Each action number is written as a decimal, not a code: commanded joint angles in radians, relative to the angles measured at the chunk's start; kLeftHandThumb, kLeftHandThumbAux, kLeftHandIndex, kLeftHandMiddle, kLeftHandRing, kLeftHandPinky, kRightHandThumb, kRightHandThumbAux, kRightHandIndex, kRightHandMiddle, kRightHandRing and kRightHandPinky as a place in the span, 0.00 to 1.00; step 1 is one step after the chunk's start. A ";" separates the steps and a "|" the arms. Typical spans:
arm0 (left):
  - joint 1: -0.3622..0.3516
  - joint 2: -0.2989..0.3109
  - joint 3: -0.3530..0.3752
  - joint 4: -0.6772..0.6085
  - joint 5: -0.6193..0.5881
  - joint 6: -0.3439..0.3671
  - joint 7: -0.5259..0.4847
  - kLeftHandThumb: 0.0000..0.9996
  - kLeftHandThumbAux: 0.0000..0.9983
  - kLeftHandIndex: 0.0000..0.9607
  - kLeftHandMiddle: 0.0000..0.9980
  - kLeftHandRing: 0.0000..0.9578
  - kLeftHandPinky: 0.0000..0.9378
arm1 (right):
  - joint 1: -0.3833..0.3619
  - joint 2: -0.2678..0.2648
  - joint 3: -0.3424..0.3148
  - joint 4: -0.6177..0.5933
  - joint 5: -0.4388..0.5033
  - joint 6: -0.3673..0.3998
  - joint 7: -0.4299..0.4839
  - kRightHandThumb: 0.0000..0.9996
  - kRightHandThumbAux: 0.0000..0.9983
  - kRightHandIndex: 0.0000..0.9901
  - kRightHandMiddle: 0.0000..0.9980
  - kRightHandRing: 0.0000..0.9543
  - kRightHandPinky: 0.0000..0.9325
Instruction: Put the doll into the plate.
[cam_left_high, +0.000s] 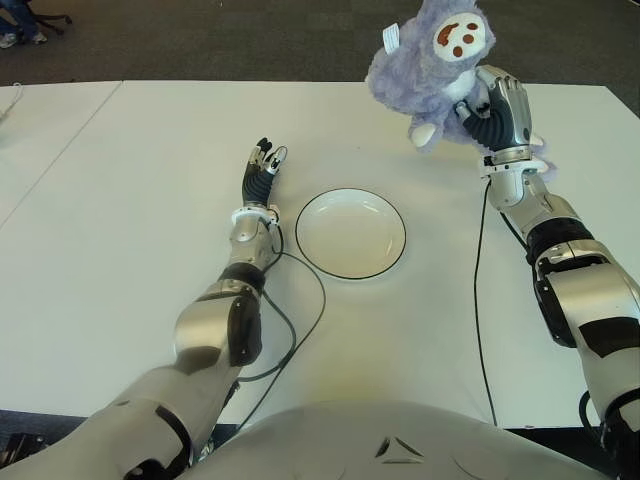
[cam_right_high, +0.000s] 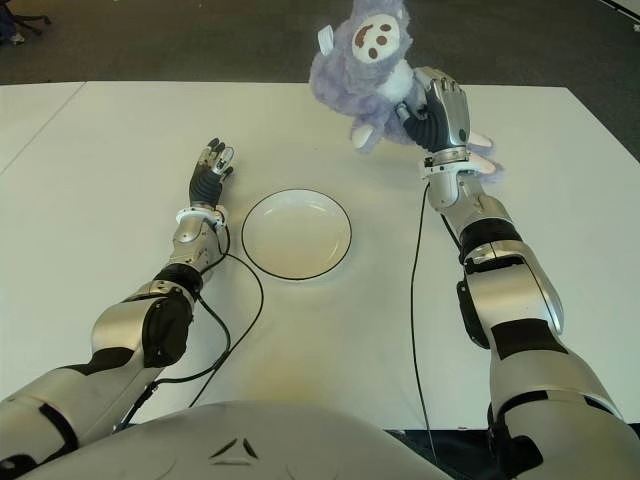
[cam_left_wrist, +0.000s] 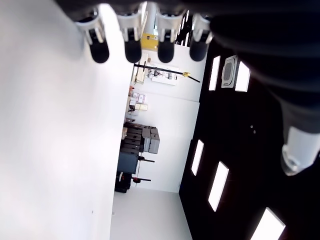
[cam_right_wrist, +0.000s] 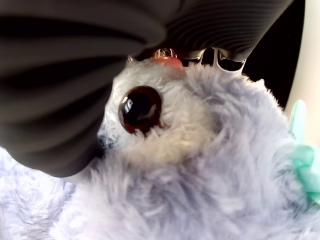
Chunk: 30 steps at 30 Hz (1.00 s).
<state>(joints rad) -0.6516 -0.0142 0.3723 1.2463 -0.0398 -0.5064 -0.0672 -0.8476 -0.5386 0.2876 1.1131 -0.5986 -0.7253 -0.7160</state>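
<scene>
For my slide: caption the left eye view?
Right robot hand holds doll up beyond plate; left robot hand idle.

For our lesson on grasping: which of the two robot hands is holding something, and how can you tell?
The right robot hand: its fingers wrap the purple doll, raised beyond the white plate. The left robot hand, left of the plate, holds nothing.

Head pair: we looked forward and down at the white surface (cam_left_high: 120, 250), both eyes sharing plate (cam_left_high: 351, 233) and arms | left wrist: we faced past fingertips (cam_left_wrist: 133, 50) into the room | right wrist: we sat tight against the doll (cam_right_wrist: 200, 190).
</scene>
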 joint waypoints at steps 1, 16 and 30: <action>0.186 -0.022 0.003 0.117 0.002 0.131 0.012 0.00 0.53 0.00 0.02 0.01 0.02 | 0.030 0.015 0.016 -0.094 -0.036 -0.028 -0.034 0.70 0.72 0.44 0.86 0.91 0.92; 0.180 -0.024 0.002 0.117 0.004 0.127 0.015 0.00 0.53 0.01 0.02 0.02 0.02 | 0.155 0.039 0.103 -0.296 -0.128 -0.122 0.003 0.70 0.71 0.44 0.87 0.92 0.93; 0.185 -0.033 -0.001 0.119 0.008 0.136 0.024 0.00 0.54 0.01 0.03 0.02 0.03 | 0.339 0.003 0.128 -0.673 -0.103 -0.094 0.291 0.70 0.71 0.44 0.89 0.92 0.95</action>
<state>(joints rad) -0.6517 -0.0142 0.3696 1.2463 -0.0372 -0.5064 -0.0670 -0.5567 -0.5079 0.4146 0.5498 -0.7383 -0.8388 -0.5505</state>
